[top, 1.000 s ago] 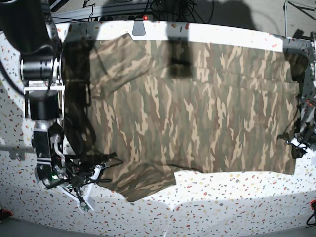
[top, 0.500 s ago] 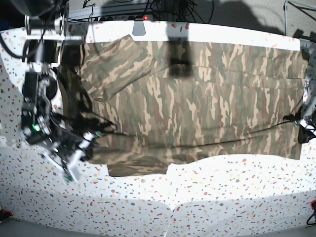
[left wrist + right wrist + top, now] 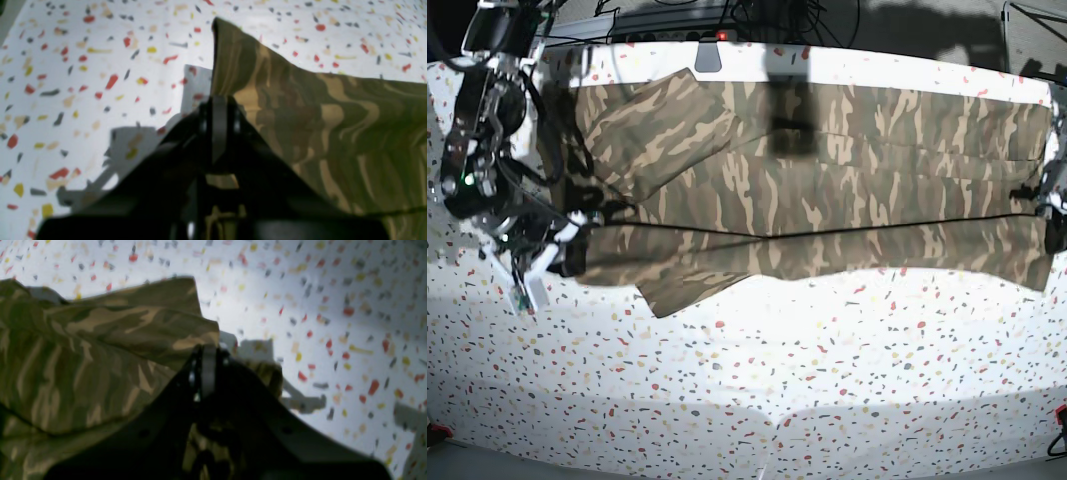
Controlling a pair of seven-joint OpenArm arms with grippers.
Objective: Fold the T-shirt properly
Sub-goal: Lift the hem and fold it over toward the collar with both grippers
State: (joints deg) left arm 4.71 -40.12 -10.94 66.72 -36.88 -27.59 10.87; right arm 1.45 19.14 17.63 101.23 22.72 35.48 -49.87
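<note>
Our left fingers (image 3: 218, 100) are pinched tight on a corner of the T-shirt (image 3: 827, 170), the camouflage cloth rising to a peak above them in the left wrist view, and our right fingers (image 3: 208, 353) are clamped just as tight on a bunched edge of it in the right wrist view. Out in the base view, we hold the near edge lifted at both ends, at the middle left and the middle right of the frame, with a dark fold line running straight across between them. The T-shirt spreads over the upper half of the speckled counter (image 3: 827, 390), one sleeve angled at the upper left.
</note>
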